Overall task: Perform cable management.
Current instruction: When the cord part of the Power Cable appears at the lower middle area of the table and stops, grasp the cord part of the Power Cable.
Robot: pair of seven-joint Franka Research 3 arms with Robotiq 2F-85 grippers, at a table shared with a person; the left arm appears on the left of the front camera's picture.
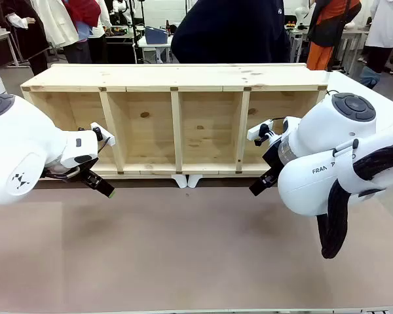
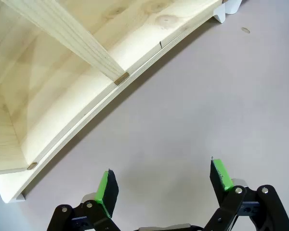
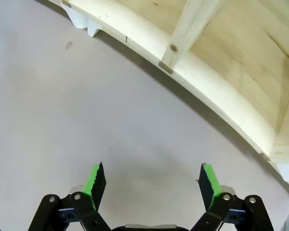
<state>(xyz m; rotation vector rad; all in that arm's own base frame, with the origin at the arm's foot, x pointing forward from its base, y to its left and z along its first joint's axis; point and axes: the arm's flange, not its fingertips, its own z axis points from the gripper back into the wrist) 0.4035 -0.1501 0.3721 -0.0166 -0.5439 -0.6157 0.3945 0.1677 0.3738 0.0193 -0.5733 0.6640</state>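
Left pincer: mine, jaws wide apart, gripping nothing, over the surface near the shelf's left end.
Right pincer: mine, wide apart, gripping nothing, near the shelf's right end.
Shelf: along the surface's far edge.
Cable: I cannot tell where.

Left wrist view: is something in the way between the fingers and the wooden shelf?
No, nothing visible does. Just bare table lies between the left gripper and the shelf's front edge.
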